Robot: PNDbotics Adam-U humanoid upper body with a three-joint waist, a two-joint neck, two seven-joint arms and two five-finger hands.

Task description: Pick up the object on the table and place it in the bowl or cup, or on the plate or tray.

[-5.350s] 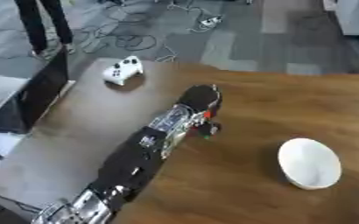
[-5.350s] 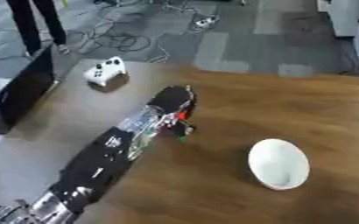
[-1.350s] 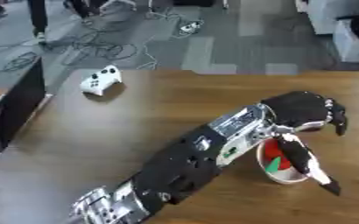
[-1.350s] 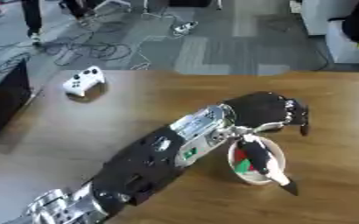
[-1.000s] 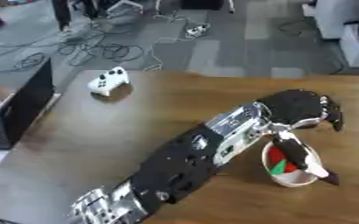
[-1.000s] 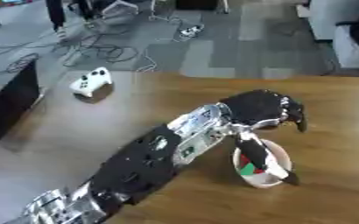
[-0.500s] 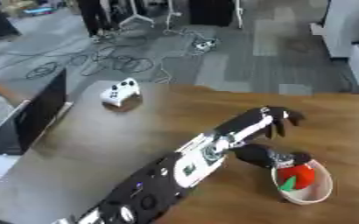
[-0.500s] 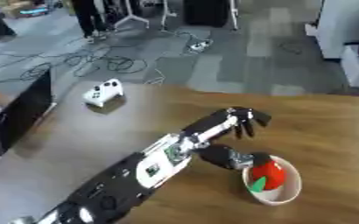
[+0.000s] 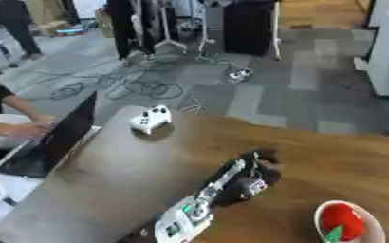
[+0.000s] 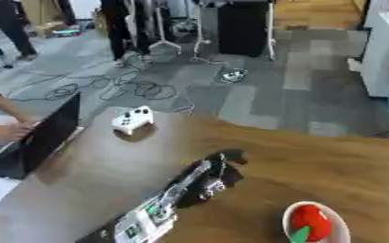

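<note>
Now the red thing (image 9: 344,223) with a green tip lies in the white bowl (image 9: 321,219) at the near right, and my left hand (image 9: 260,163) hangs mid-table, apart from it, finger state impossible to tell.

Even indoor light, soft shadows, whole scene motion-blurred.

Both views look down from the robot's head, side by side, facing forward across the wooden table (image 9: 330,161) toward the grey floor beyond. The white game controller (image 9: 151,118) sits near the table's far edge in each, slightly further left in the right eye view. Both share the controller, the bowl (image 10: 340,227) nearer than it at the bottom edge, and the cables beyond it.
</note>
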